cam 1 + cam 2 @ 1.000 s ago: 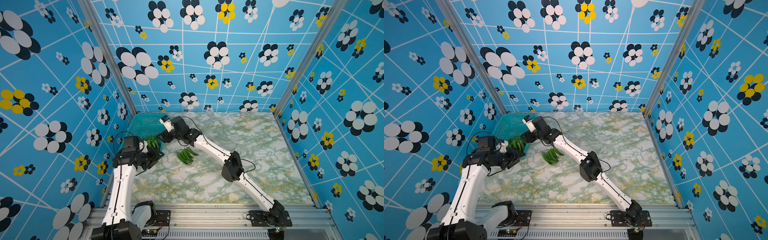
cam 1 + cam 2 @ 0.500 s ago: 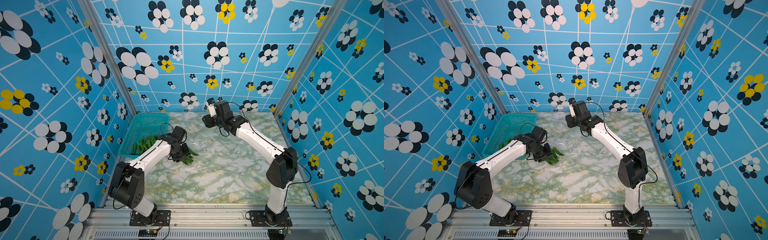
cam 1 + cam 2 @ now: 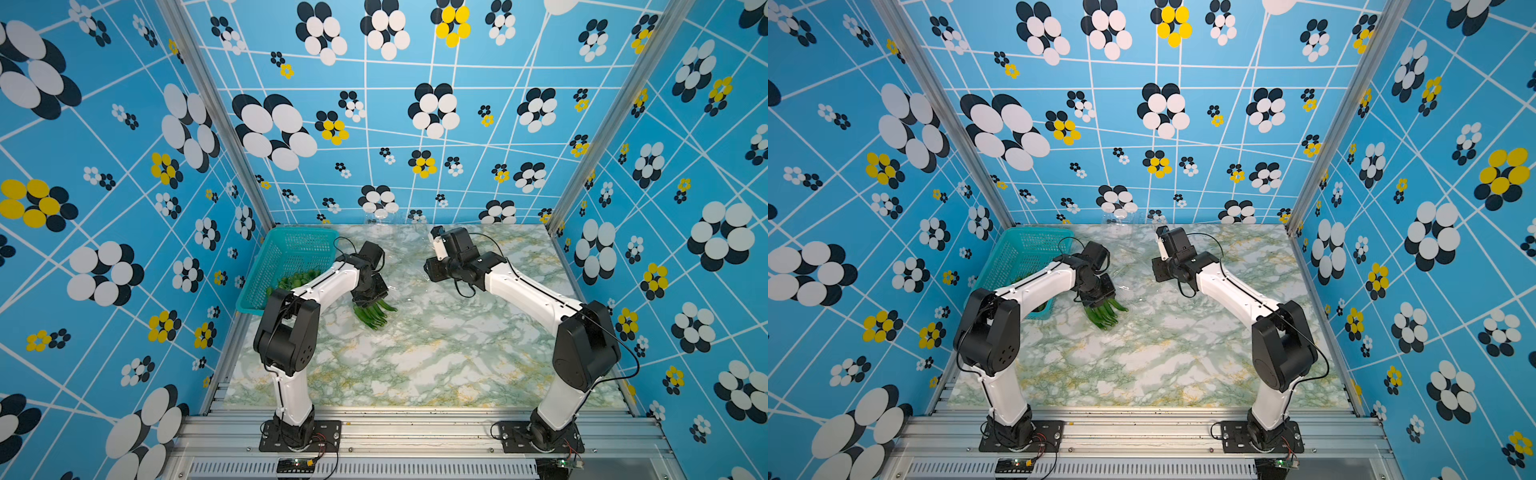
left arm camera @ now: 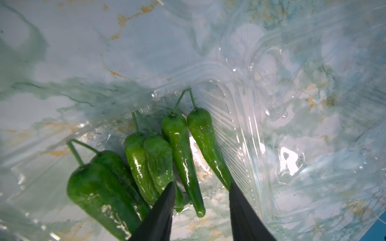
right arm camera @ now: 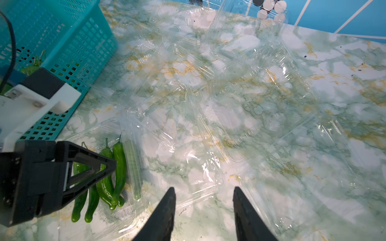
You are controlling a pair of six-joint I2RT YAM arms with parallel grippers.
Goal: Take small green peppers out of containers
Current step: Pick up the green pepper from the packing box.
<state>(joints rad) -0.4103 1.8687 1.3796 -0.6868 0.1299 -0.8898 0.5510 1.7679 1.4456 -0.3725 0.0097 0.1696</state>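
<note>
Right gripper (image 5: 202,188) has moved right; left gripper (image 4: 201,184) stays over peppers (image 4: 179,146).

Right gripper (image 5: 203,187) parted above clear containers (image 5: 240,100), green peppers (image 5: 119,164) (glossy) near teal basket (image 5: 83,41)

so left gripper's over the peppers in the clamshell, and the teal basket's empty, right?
Not empty: the basket holds peppers at its near end, as a top view shows. The left gripper is indeed over the bunch in the clamshell.
</note>
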